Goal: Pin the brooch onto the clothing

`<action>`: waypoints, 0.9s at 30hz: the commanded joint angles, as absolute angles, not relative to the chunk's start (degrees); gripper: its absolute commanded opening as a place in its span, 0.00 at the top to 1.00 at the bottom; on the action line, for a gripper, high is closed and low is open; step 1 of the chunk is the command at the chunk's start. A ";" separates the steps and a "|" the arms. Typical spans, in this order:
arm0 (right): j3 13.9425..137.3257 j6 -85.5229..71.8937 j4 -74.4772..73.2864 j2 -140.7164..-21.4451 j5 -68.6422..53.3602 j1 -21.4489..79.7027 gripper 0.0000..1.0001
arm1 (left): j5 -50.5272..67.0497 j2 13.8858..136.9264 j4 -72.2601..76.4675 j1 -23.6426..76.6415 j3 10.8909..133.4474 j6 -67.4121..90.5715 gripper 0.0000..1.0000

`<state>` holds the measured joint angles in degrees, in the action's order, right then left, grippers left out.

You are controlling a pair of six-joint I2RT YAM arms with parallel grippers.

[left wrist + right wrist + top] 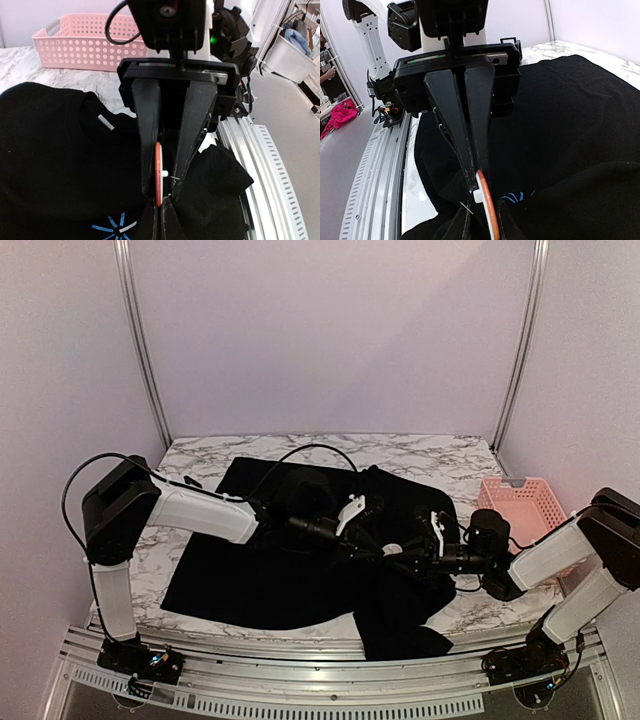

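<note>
The black T-shirt [260, 570] lies spread on the marble table, bunched at its right side. Its light-blue starburst [116, 227] shows just beside the fingers. The brooch [158, 172], a thin orange disc with a white back nub and a bare pin, hangs edge-on above the cloth. My right gripper [485, 207] is closed round it: one finger lies on the disc face, the other against the pin. My left gripper [160, 205] faces it, shut, tips at the disc's edge. Whether the left tips pinch the disc I cannot tell.
A pink perforated basket [525, 505] stands at the table's right edge, behind my right arm. An aluminium rail [300, 665] runs along the near edge. A black cable [300, 452] loops above the left arm. Part of the shirt hangs over the front edge [400, 640].
</note>
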<state>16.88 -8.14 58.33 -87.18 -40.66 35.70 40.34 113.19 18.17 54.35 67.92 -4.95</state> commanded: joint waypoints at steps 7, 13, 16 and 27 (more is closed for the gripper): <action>20.23 -10.16 54.91 -88.67 -44.97 32.78 0.93 | 39.55 111.12 17.94 56.17 67.70 -12.57 1.00; 19.44 -11.40 57.32 -89.09 -45.14 31.63 0.95 | 38.07 110.67 17.11 56.68 67.67 -16.91 1.00; 19.20 -13.60 59.01 -88.86 -45.04 30.89 0.95 | 37.50 110.57 16.14 56.99 67.70 -18.55 1.00; 17.10 -15.17 59.72 -87.19 -45.34 28.87 0.93 | 34.96 110.35 13.17 57.15 67.41 -21.76 1.00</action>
<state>18.35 -11.81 58.61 -88.55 -47.53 31.33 34.79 111.98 17.65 55.86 67.99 -18.00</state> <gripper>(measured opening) 0.070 0.016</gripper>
